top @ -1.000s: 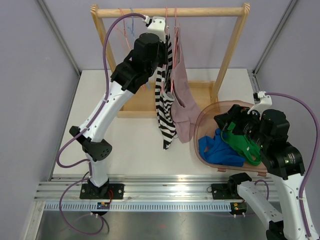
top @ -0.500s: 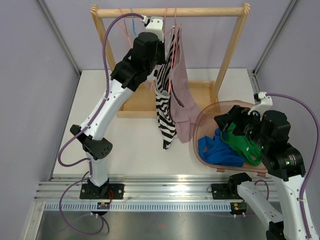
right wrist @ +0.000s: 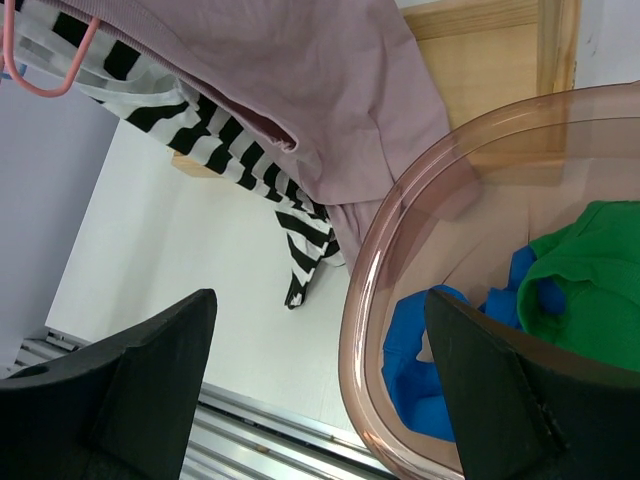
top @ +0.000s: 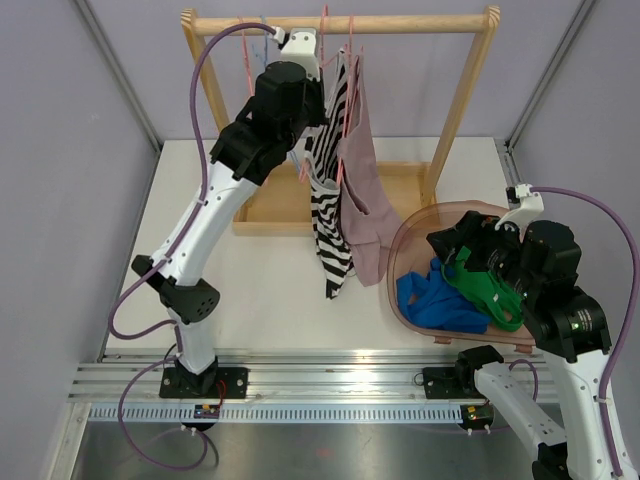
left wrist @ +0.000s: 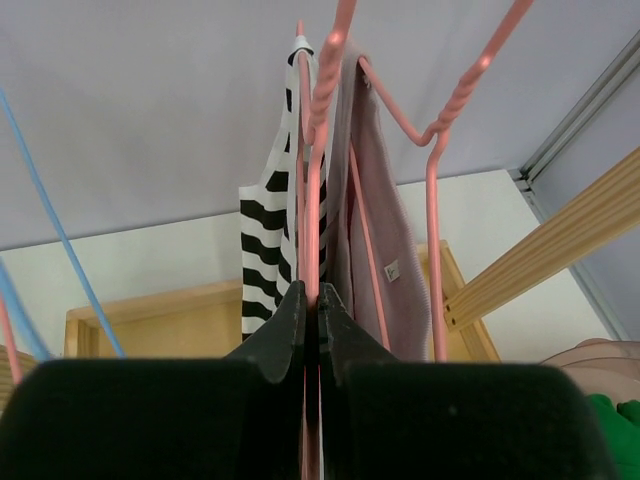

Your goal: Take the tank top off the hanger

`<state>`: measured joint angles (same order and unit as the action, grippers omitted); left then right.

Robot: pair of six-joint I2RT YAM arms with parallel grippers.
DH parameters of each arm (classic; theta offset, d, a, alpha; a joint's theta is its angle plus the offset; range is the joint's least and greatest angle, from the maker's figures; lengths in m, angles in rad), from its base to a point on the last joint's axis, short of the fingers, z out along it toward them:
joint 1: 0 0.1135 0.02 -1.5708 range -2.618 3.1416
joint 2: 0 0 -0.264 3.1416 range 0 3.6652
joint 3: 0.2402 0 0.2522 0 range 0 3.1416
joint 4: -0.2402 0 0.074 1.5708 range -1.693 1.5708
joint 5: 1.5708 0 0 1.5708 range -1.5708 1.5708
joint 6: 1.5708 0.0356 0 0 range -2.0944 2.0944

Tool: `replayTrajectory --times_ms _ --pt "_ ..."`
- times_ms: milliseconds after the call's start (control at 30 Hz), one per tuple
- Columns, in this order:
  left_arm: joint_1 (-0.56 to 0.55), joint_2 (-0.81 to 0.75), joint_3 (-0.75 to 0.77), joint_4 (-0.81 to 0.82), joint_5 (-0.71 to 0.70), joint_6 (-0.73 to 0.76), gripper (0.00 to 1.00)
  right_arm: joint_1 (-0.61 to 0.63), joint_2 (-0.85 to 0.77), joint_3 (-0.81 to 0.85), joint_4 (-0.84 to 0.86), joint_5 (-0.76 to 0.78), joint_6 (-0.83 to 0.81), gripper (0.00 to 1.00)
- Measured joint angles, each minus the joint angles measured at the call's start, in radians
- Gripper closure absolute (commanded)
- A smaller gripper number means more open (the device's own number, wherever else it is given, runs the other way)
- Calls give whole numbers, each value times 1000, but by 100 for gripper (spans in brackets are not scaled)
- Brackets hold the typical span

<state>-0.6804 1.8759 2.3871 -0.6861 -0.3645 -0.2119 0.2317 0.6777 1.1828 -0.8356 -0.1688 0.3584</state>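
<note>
Landmark: wooden rack [top: 340, 24], standing at the far side of the table.

- Left gripper [left wrist: 312, 300] is raised just under the rack's top bar, left of its middle. Its fingers are pressed together on the wire of a pink hanger [left wrist: 318, 160], which runs up from between them.
- A blue hanger [left wrist: 60, 230] is left of that, also under the bar and free of the fingers.
- The striped tank top [top: 328, 215] hangs below the bar near the middle of the rack. One strap lies against the pinched wire. Its hem dangles low in front of the rack's base frame, and I cannot tell whether it touches the table.
- The mauve tank top [top: 365, 195] is just beside it on the right and touching it, on a second pink hanger [left wrist: 440, 140] with a twisted neck.
- A translucent basin [top: 400, 235] sits in front of the rack's right post, holding a blue cloth [top: 435, 300] and a green cloth [top: 490, 285].
- Right gripper [right wrist: 318, 300] hovers over the basin's rim, right of the rack. Its fingers are spread wide with nothing between them.
</note>
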Motion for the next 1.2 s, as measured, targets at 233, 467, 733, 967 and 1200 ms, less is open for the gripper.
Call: replayTrajectory --times_ms 233,467,733,967,1200 --pt "-2 -137 -34 -1 0 -9 100 0 -1 0 1 -14 0 7" --pt "-30 -399 -291 0 2 -43 100 0 -9 -18 50 -103 6 1" --pt "-112 -804 -805 35 43 -122 100 0 8 -178 315 -401 126 1" --pt "-114 -1114 -1062 -32 137 -194 100 8 71 -449 714 -591 339 0" --pt "-114 -1276 -1274 -98 316 -249 100 206 77 -588 914 -520 391 5"
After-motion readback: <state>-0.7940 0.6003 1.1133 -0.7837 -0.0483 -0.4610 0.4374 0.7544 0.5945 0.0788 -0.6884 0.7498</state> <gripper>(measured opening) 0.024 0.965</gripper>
